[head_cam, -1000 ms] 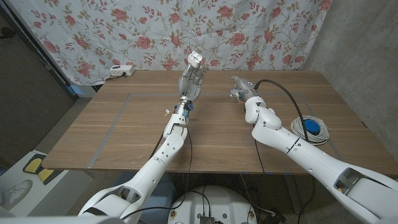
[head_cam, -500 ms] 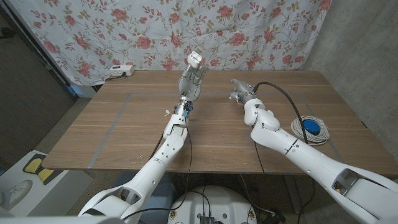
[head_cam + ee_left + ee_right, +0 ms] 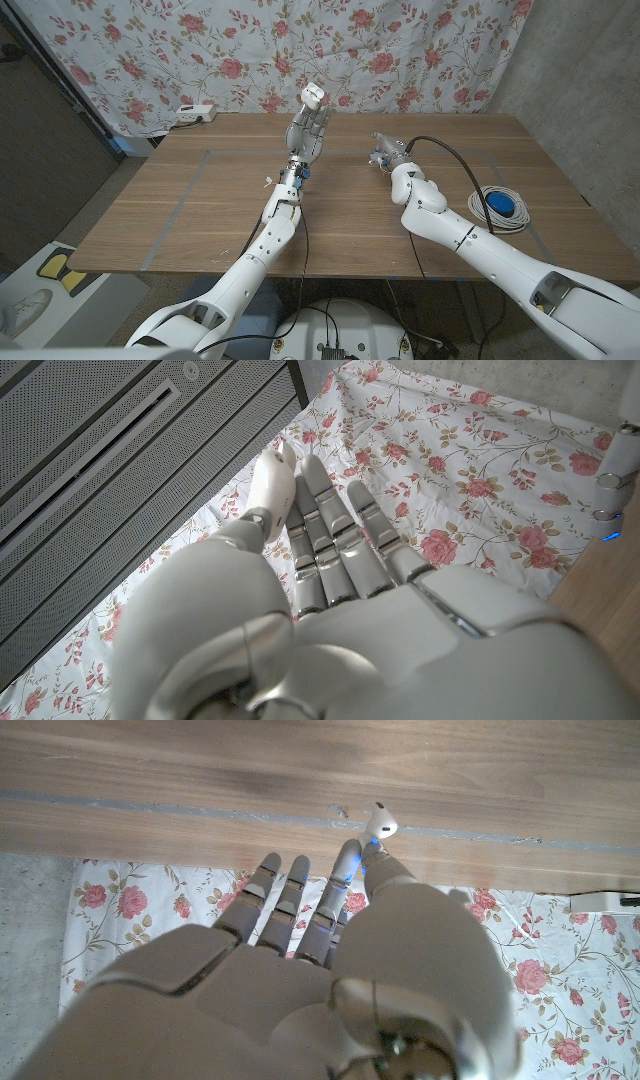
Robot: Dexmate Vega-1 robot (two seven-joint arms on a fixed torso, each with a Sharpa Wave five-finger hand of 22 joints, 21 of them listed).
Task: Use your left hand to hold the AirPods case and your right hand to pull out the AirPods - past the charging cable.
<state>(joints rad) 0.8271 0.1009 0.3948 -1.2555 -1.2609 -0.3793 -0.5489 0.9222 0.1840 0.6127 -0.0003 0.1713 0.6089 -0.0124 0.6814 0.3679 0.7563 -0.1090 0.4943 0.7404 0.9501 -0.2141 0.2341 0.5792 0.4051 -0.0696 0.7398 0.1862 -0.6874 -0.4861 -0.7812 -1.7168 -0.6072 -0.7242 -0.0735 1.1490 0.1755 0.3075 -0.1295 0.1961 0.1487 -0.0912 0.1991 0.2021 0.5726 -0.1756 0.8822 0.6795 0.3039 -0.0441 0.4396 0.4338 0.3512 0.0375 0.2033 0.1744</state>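
The left hand (image 3: 309, 128) stood raised over the far middle of the wooden counter (image 3: 200, 210), fingers upright and pressed close together. It held the small white rounded AirPods case (image 3: 314, 95) at its fingertips, the case topping the hand and appearing to stand with its long axis roughly upright. In the left wrist view the case (image 3: 270, 482) sat pinched between the thumb and the fingers, pointing away from the palm.

The right hand (image 3: 388, 148) hovered well apart from the case, on the case's right and lower. In the right wrist view it (image 3: 330, 970) pinched a small white AirPod earbud (image 3: 380, 820) at its fingertips, the remaining fingers lying nearly straight and close together. The earbud pointed away from the palm toward the counter surface; its exact long axis could not be told.

The coiled white charging cable with a blue puck (image 3: 497, 209) lay on the counter farther right, beyond the right forearm. The extraction appeared complete.
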